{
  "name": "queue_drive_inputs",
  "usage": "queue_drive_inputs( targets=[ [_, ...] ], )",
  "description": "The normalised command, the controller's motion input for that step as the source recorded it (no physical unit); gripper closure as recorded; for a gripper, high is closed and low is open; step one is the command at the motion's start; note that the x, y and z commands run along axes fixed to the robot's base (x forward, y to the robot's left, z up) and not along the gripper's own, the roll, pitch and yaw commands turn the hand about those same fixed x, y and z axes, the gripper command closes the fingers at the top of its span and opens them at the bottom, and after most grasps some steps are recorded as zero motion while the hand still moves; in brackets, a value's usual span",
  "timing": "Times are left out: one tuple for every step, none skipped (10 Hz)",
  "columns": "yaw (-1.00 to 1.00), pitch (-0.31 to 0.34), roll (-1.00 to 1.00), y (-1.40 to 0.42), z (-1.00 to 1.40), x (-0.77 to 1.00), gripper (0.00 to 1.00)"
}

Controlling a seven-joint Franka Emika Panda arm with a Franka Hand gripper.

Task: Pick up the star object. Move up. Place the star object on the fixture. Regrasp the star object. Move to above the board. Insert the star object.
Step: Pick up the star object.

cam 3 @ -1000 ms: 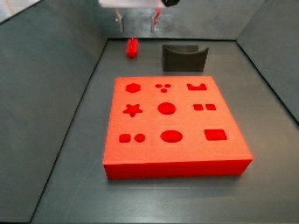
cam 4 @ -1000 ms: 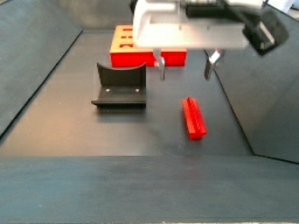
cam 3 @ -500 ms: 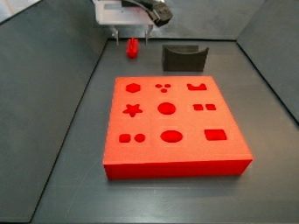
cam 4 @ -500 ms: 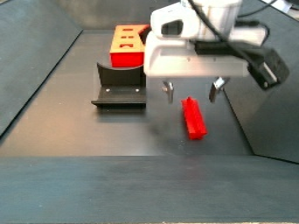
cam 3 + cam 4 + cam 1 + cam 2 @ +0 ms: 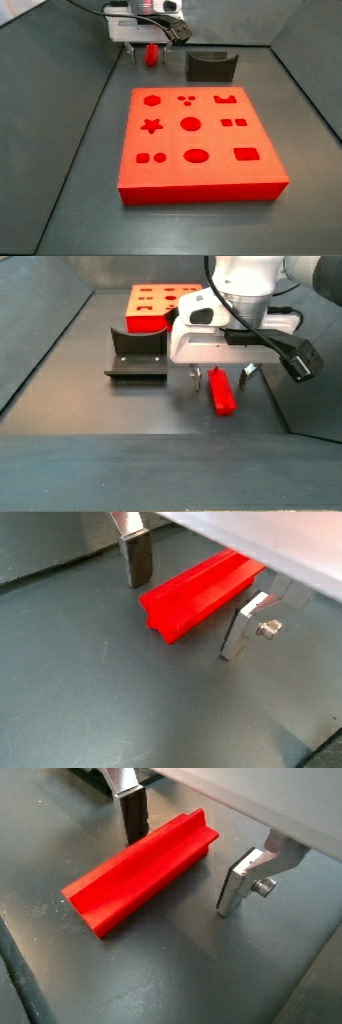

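The star object is a long red bar with a star-shaped cross-section, lying flat on the grey floor. It shows in both wrist views (image 5: pixel 198 592) (image 5: pixel 140 870) and in both side views (image 5: pixel 152 54) (image 5: pixel 222 391). My gripper (image 5: pixel 189 604) (image 5: pixel 183 863) (image 5: pixel 219 381) is open and has come down over the bar, one finger (image 5: pixel 135 556) on each side of it, with gaps between pads and bar. In a side view the gripper (image 5: pixel 150 45) sits at the far end of the floor, left of the fixture (image 5: pixel 210 66). The red board (image 5: pixel 198 143) with shaped holes lies nearer the front.
The dark L-shaped fixture (image 5: pixel 136 354) stands beside the gripper. Grey walls enclose the floor on all sides; a side wall (image 5: pixel 287 386) rises close to the gripper's right.
The gripper has come down from high above the floor until its open fingers straddle the star object. The star object has not moved.
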Motion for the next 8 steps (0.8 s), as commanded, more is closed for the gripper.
queue_drive_inputs(
  targets=[
    [0.00,0.000,0.00,0.00,0.00,0.00,0.00],
    [0.00,0.000,0.00,0.00,0.00,0.00,1.00],
    [0.00,0.000,0.00,0.00,0.00,0.00,1.00],
    [0.00,0.000,0.00,0.00,0.00,0.00,1.00],
    [0.00,0.000,0.00,0.00,0.00,0.00,1.00],
    [0.00,0.000,0.00,0.00,0.00,0.00,1.00],
    [0.00,0.000,0.00,0.00,0.00,0.00,1.00],
    [0.00,0.000,0.00,0.00,0.00,0.00,1.00]
  ],
)
